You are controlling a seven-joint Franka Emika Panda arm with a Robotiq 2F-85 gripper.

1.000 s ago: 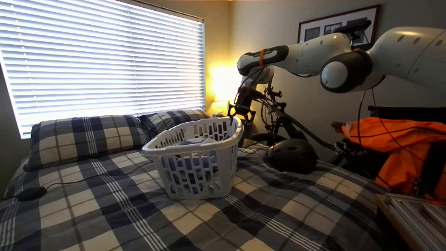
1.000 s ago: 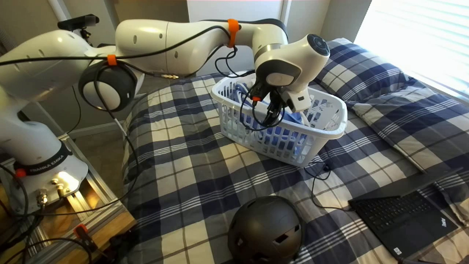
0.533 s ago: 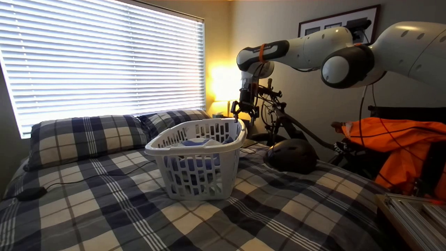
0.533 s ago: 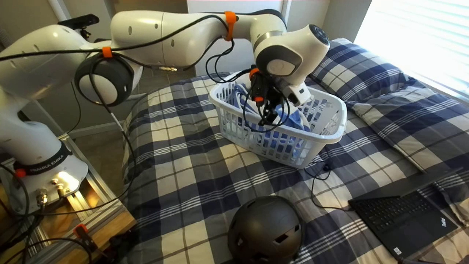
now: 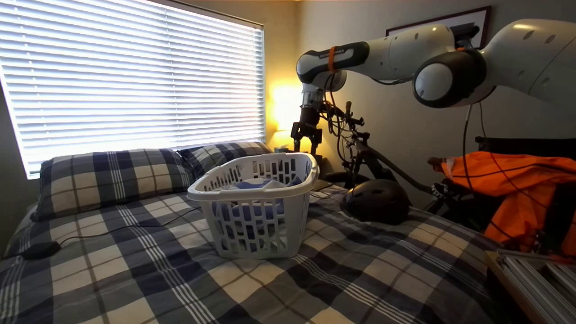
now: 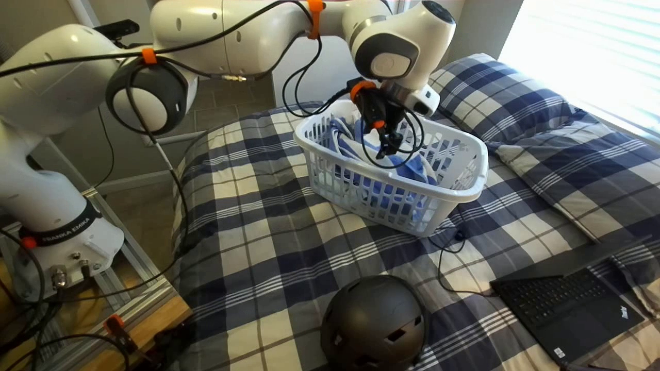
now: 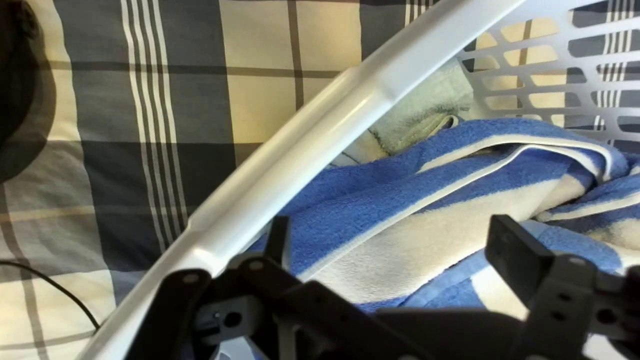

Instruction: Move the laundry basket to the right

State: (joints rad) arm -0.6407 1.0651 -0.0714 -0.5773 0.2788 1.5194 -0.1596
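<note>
The white plastic laundry basket stands upright on the plaid bedspread in both exterior views, near the plaid pillows and apart from a dark vented helmet. My fingers are spread wide above its opening, over a blue-and-white striped towel; in the wrist view the rim slants past beside them, and whether it touches one I cannot tell.

I can read FRANKA EMIKA on the band around the robot's base and ThinkPad on the open laptop. A white sticker at that laptop's corner is too small for me, and the lettering along the arm in an exterior view blurs.

Looped cables hide part of the fingers in an exterior view, where the lower edge also crops the helmet. The arm covers part of a framed picture. My wrist view cuts off the basket and a dark shape I can't make out.
</note>
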